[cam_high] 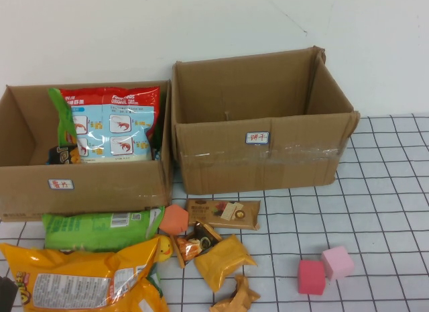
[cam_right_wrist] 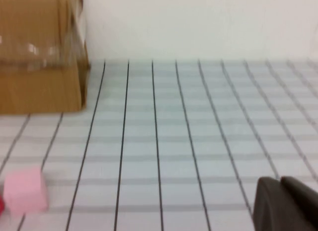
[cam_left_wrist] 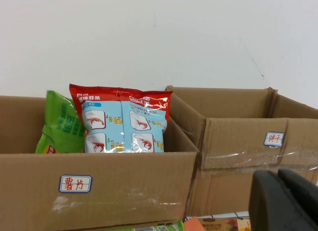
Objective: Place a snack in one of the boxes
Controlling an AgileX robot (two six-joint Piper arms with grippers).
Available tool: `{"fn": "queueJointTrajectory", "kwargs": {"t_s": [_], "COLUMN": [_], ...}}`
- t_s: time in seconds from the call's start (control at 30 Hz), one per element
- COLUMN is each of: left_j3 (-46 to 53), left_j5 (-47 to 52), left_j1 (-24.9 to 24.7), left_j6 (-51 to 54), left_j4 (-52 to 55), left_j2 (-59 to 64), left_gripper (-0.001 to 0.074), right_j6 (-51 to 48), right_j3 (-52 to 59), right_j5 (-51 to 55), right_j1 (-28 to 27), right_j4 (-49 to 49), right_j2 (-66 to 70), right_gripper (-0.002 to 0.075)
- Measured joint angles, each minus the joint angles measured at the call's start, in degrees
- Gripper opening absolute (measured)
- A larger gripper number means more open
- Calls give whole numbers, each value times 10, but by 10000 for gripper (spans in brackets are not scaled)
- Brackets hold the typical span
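Observation:
Two open cardboard boxes stand side by side at the back. The left box (cam_high: 80, 184) holds a red and blue shrimp-chip bag (cam_high: 117, 124) and a green bag (cam_high: 64, 117); the right box (cam_high: 261, 158) looks empty. Loose snacks lie in front: a big yellow chip bag (cam_high: 80, 278), a green bag (cam_high: 97, 228), a brown bar (cam_high: 223, 213) and gold packets (cam_high: 223, 260). My left gripper (cam_left_wrist: 277, 175) is shut and empty, low in front of the boxes. My right gripper (cam_right_wrist: 279, 180) is shut and empty over the bare grid, right of the right box (cam_right_wrist: 39, 52).
A red cube (cam_high: 312, 277) and a pink cube (cam_high: 337, 262) sit on the grid cloth right of the snacks; the pink cube also shows in the right wrist view (cam_right_wrist: 25, 190). An orange block (cam_high: 175, 219) lies among the snacks. A white wall stands behind the boxes.

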Motion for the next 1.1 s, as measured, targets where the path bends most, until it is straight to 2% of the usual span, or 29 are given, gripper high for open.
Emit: {"fn": "queueJointTrajectory", "kwargs": {"t_s": [0.17,1.1], "left_j3": [0,0], "left_j5": [0,0], "left_j1": [0,0], "left_j6": [0,0], "left_j4": [0,0], "left_j2": [0,0], "left_gripper": [-3,-3], "right_j6": [-11,-14], "right_j3": [0,0], "right_j5": [61,64], "right_j1": [0,0], "right_j4": [20,22], "right_j2": [0,0], "right_gripper": [-1,-1]}}
